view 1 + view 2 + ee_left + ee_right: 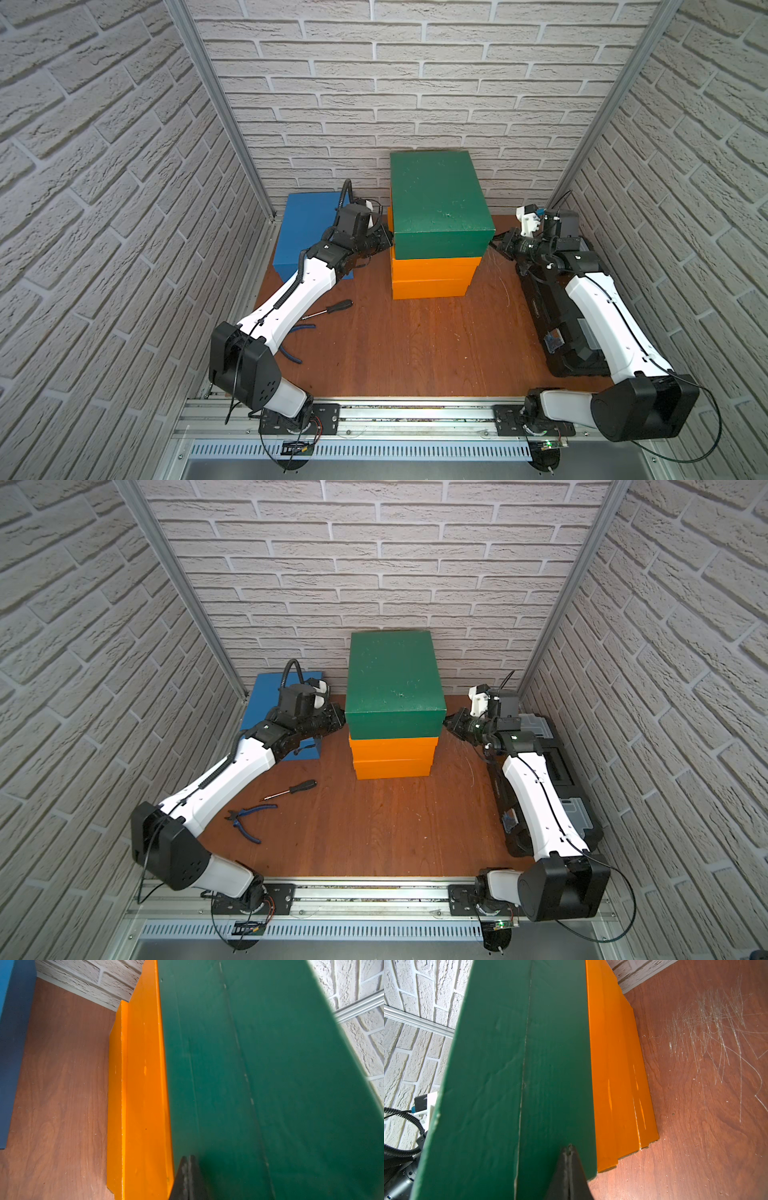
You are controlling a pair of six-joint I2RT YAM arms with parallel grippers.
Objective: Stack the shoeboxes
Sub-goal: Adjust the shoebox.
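Note:
A dark green shoebox (pixel 436 199) (pixel 392 679) lies on top of two stacked orange shoeboxes (pixel 432 274) (pixel 392 756) at the middle back of the table. A blue shoebox (pixel 303 224) (pixel 266 692) stands alone at the back left. My left gripper (pixel 390 241) (pixel 188 1159) is shut, its tip against the green box's left side (pixel 259 1084), low down near the orange box. My right gripper (pixel 492 243) (pixel 570 1148) is also shut, its tip against the green box's right side (pixel 519 1064). Neither holds anything between its fingers.
A black toolbox (pixel 557 316) (pixel 557 766) lies along the right wall under my right arm. A screwdriver (pixel 291 789) and blue-handled pliers (pixel 247 816) lie on the wooden table (pixel 415 345) at the front left. Brick walls close in three sides.

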